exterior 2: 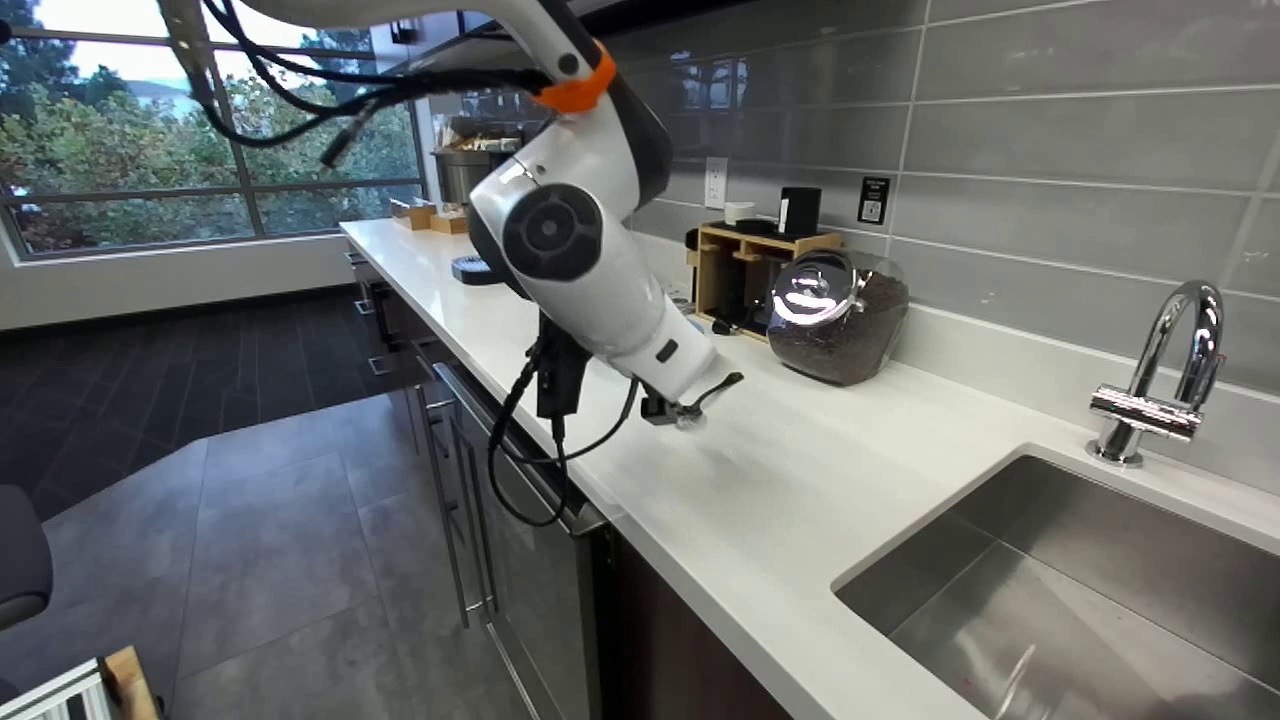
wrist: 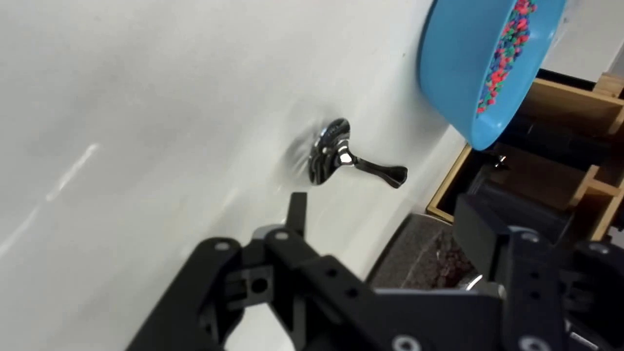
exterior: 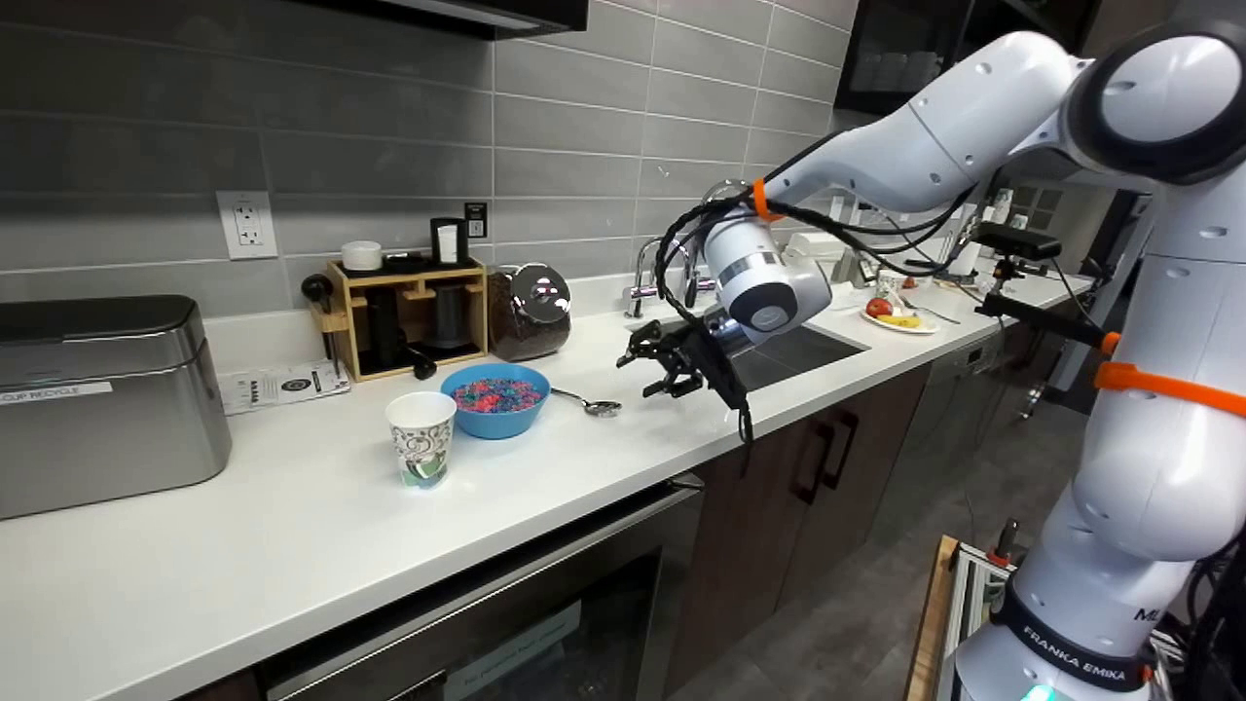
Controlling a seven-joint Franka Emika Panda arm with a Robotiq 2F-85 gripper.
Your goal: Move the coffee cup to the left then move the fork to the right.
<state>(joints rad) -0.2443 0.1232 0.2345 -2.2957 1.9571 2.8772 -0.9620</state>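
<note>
Lying just beyond my fingers (wrist: 297, 214) in the wrist view: one metal utensil (wrist: 347, 157), dark, shiny, entered as the task's fork, though its broad head looks more like a spoon's; rests on the counter (wrist: 122, 122), head towards me, slim handle running away towards the blue bowl (wrist: 453, 63), so that its long axis leads off from me rather than across; condition of my gripper (exterior: 633, 378), near and above the utensil in an exterior view: fingers parted, nothing between them but a sight of counter and glass jar (wrist: 424, 249) beyond; contact with the utensil: none visible; line from fingertip to fingertip in the wrist view: close to the handle's own lie, not crossing it, which I judge to be what the next grasp turns on; probably wanted: a roll of the wrist, then a dip, to bring one finger to each side of the handle; possible faults: tips knocking the counter, or the smooth head skidding; one paper cup (exterior: 421, 438), whitish, patterned, upright, just beside the bowl in an exterior view, to the left of it there, well apart from me; its share of the task: likely done, by where it stands, though I cannot be certain; the utensil's share: pending, as I read it.
</note>
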